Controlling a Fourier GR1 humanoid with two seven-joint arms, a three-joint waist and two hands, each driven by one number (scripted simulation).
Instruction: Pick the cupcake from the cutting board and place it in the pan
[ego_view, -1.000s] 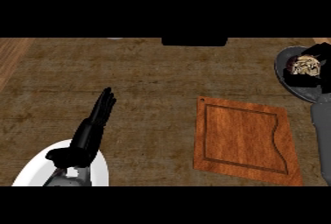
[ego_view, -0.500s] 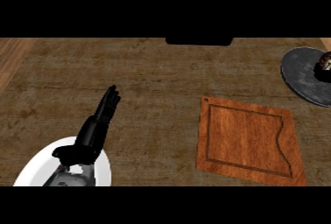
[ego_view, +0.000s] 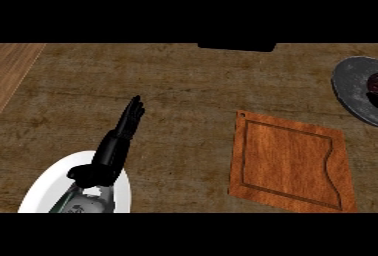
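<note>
**Board bare, cupcake over in the pan, my right arm gone from view**

A second ago my right forearm showed at the right edge, beside the pan (ego_view: 351, 84), and the cupcake sat plainly inside the pan. Now that arm and its hand are nowhere in the view, so I cannot say how those fingers stand. The pan itself has slid toward the right edge and is partly cut off by it. All I can make out of the cupcake (ego_view: 373, 90) is a dark reddish sliver inside the pan's grey rim, right at the border. I take it for the same cupcake, though too little shows to be certain how it sits.

The cutting board (ego_view: 288, 167) lies well apart from the pan, lower and to the left of it, with nothing on its wood.

My left hand (ego_view: 114, 145) has hardly stirred. It rests with fingers straight and close together, pointing up the counter (ego_view: 184, 90), holding nothing, its wrist over the white plate (ego_view: 40, 190) at the lower left.

My reading is that the placing is done: the board is bare, the cupcake is in the pan, and my right arm has pulled back. What remains, if anything, is only to confirm that the cupcake sits settled in the pan, which this view does not let me check
</note>
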